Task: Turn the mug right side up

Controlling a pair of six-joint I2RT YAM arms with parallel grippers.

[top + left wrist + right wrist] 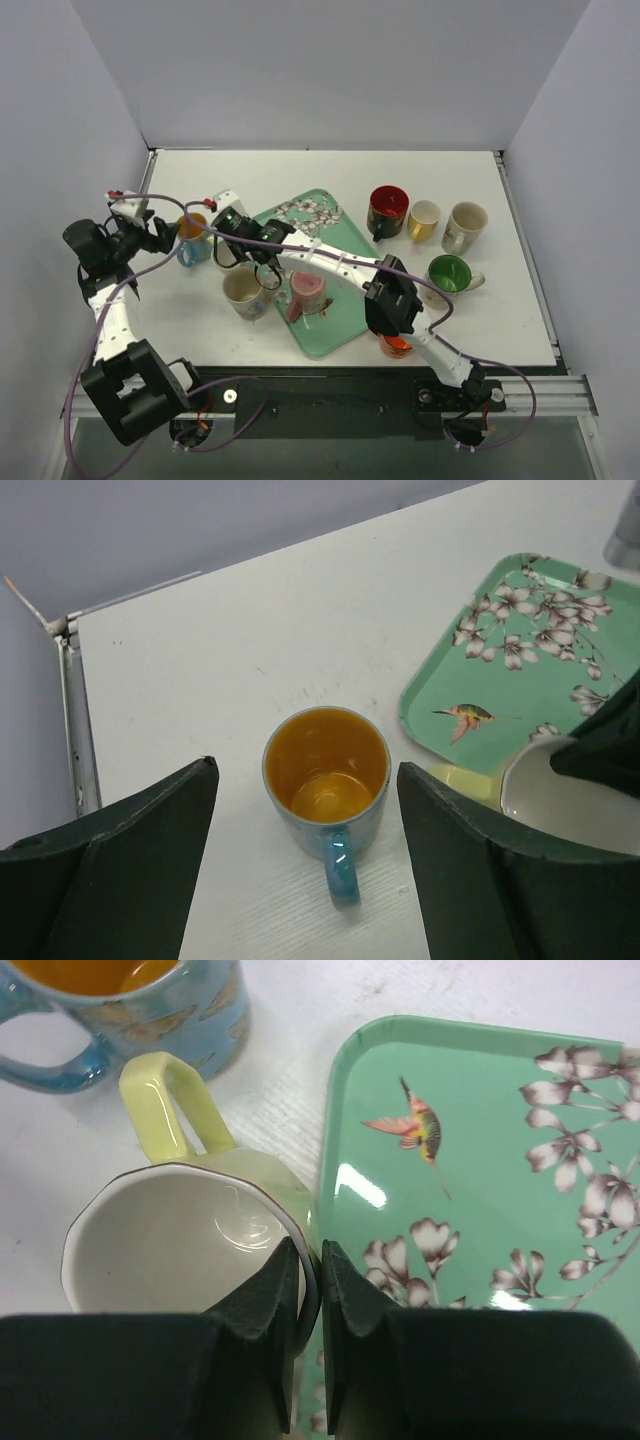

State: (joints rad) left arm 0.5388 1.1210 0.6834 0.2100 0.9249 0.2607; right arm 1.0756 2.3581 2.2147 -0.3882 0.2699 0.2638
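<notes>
A pale yellow-green mug (pixel 243 292) with a white inside stands mouth up on the table, just off the left edge of the green flowered tray (pixel 335 232). My right gripper (pixel 265 272) is shut on its rim. In the right wrist view (pixel 310 1250) one finger is inside the mug (pixel 170 1230) and one outside, and the handle points away. My left gripper (pixel 165 235) is open, its fingers above and to the left of an upright blue mug with an orange inside (pixel 325 770), not touching it. The pale mug also shows in the left wrist view (pixel 550 800).
A pink mug (pixel 307 293) lies on the tray. Red (pixel 388 210), yellow (pixel 423 218), beige (pixel 465 225) and green (pixel 448 272) mugs stand to the tray's right. The blue mug (pixel 192 240) stands close to the left of the pale mug. An orange object (pixel 395 347) sits under the right arm.
</notes>
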